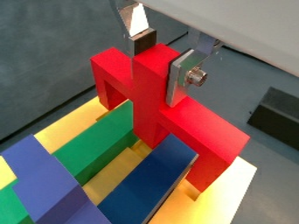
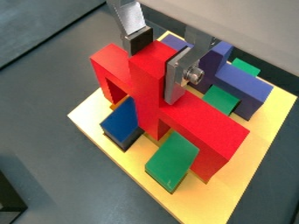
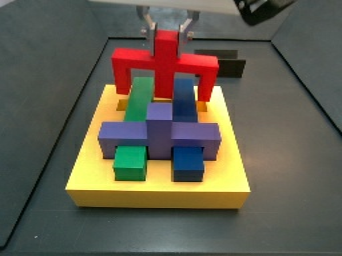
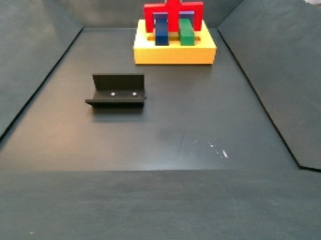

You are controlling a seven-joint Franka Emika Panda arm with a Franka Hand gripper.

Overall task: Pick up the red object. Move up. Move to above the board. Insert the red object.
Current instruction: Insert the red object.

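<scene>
The red object (image 3: 163, 62) is an arch with a centre post. It is held just over the far end of the yellow board (image 3: 160, 192), with its legs and post reaching down among the coloured blocks. It is not yet fully seated. My gripper (image 3: 167, 27) is right above it, shut on the top of the post. Both wrist views show the silver fingers clamping the red post (image 1: 152, 87) (image 2: 146, 87) from two sides, with the gripper (image 1: 162, 59) (image 2: 158, 59) over the board (image 2: 87, 118). In a side view the red object (image 4: 174, 17) and board (image 4: 175, 56) are at the far end.
A purple cross-shaped block (image 3: 158, 130), a green block (image 3: 130, 160) and a blue block (image 3: 189, 162) sit in the board nearer the front. The same green and blue blocks run back under the red arch (image 2: 176, 162). The fixture (image 4: 116, 91) stands on the dark floor, apart from the board.
</scene>
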